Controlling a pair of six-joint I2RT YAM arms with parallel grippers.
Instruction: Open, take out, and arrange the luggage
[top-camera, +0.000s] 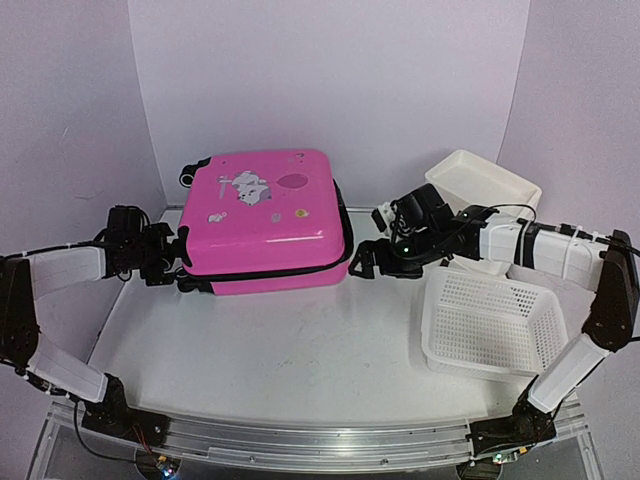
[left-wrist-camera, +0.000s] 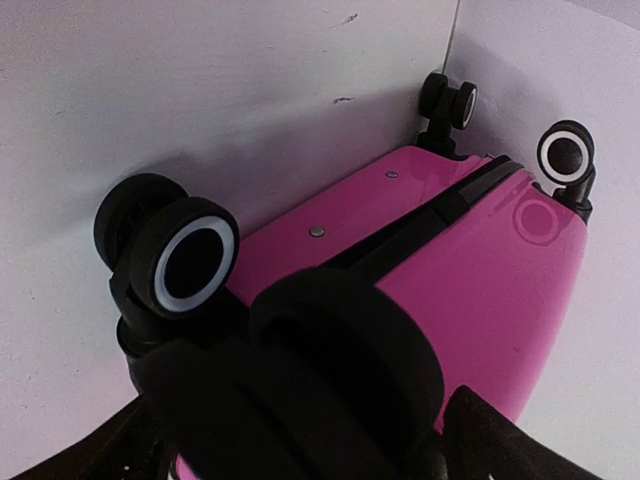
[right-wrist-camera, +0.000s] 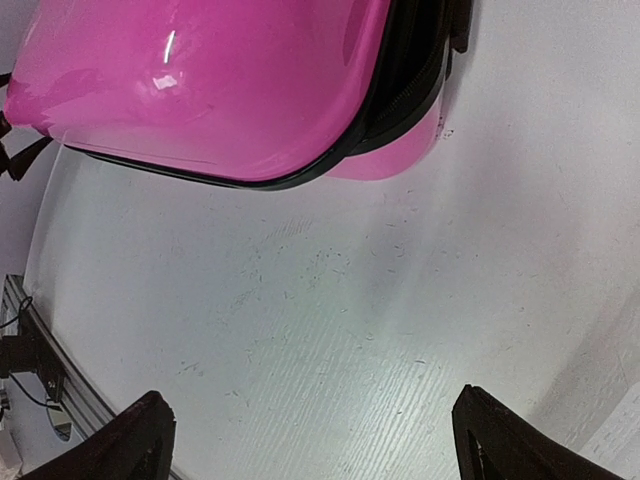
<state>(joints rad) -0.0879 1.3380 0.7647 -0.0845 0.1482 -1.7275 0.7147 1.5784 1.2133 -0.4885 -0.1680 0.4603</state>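
Note:
The hot-pink luggage (top-camera: 265, 215) lies flat on the white table (top-camera: 280, 350), printed lid up, black zip band around its side. My left gripper (top-camera: 170, 262) is at its left end among the black wheels. In the left wrist view the luggage (left-wrist-camera: 480, 270) fills the frame, and a black wheel (left-wrist-camera: 340, 370) sits between my widely spread fingers (left-wrist-camera: 500, 440). My right gripper (top-camera: 365, 262) hovers at the luggage's right front corner, open and empty. In the right wrist view the luggage (right-wrist-camera: 220, 80) lies beyond my gripper (right-wrist-camera: 310, 430), its zip band gaping slightly at the corner.
A white mesh basket (top-camera: 495, 320) stands at the front right under my right arm. A white plastic bin (top-camera: 480, 180) sits behind it at the back right. White walls close in the back and both sides. Other wheels (left-wrist-camera: 185, 265) (left-wrist-camera: 565, 155) stick out near the left wall.

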